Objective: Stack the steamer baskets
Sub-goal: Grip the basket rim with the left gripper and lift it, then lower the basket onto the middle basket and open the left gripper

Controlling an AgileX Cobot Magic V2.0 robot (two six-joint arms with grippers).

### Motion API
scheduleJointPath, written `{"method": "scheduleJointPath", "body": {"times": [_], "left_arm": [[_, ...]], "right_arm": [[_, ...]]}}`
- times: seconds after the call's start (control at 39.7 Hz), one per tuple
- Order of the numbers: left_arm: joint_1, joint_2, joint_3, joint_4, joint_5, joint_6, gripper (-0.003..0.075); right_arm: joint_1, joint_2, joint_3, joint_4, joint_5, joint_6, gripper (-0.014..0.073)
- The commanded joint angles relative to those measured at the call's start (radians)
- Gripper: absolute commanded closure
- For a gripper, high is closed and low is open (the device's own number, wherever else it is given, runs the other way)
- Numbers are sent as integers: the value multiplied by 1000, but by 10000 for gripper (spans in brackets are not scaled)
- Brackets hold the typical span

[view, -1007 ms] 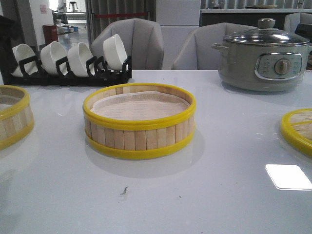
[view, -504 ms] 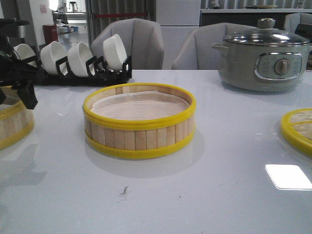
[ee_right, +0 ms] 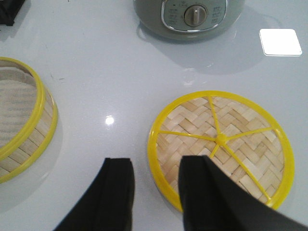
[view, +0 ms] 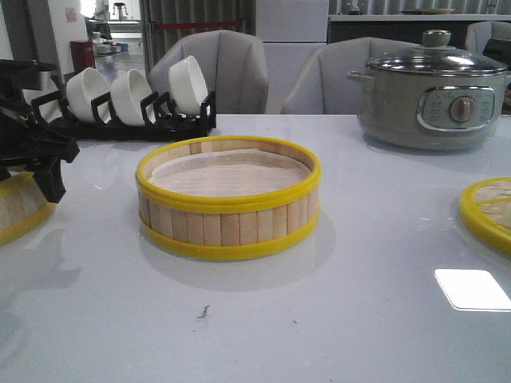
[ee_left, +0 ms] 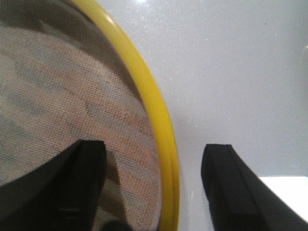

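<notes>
At the left edge of the front view, the left tool (view: 36, 163) is hanging spread open over the side steamer basket (view: 20, 207), one finger (ee_left: 72, 187) over its mesh liner and the other outside the yellow rim (ee_left: 161, 130) on the tabletop (view: 359, 263). To grip well, it should be lowering until the wall sits between the fingers, then closing squarely. The centre basket (view: 227, 199), the likely base, is sitting mid-frame. The right tool (ee_right: 156, 190) is hovering open beside the woven lid (ee_right: 221, 149) at lower right, not touching it.
</notes>
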Motion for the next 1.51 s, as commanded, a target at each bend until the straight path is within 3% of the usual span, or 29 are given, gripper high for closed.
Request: {"method": "scheduleJointPath", "body": {"times": [0.0, 0.18, 0.23, 0.5, 0.76, 1.16, 1.49], "left_arm": [[0, -52, -32, -7, -39, 2, 344], [0, -62, -32, -9, -38, 2, 650], [-3, -70, -37, -9, -38, 2, 620], [-74, -123, -165, -9, 52, 2, 636], [-257, -130, -331, -9, 164, 2, 636], [-584, -53, -395, -1, 62, 2, 636], [-642, 43, -503, -25, 59, 2, 636]], "right_arm": [[-4, -8, -37, 9, -69, -4, 242], [-4, -8, -37, 17, -74, -4, 242], [-4, -8, -37, 17, -74, -4, 242], [-4, -8, -37, 27, -93, -4, 242], [-4, -8, -37, 37, -103, -4, 242], [-4, -8, -37, 40, -103, -4, 242], [-4, -8, -37, 40, -102, -4, 242]]}}
